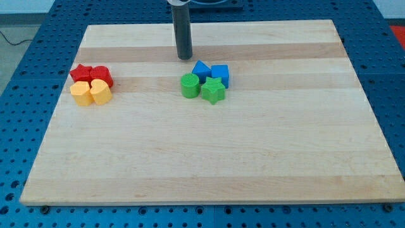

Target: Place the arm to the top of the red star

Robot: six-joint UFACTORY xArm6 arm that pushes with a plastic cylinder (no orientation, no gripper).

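The red star (81,73) lies at the view's left of the wooden board, touching a red heart-like block (102,76) on its right. Below them sit a yellow pentagon-like block (81,93) and a yellow heart-like block (100,92). My tip (183,57) rests on the board near the view's top centre, far to the right of the red star and slightly above its level. It stands just above and left of the blue blocks.
A centre cluster holds a blue triangle-like block (200,69), a blue cube (219,75), a green cylinder (189,85) and a green star (213,90). The wooden board (202,158) lies on a blue perforated table.
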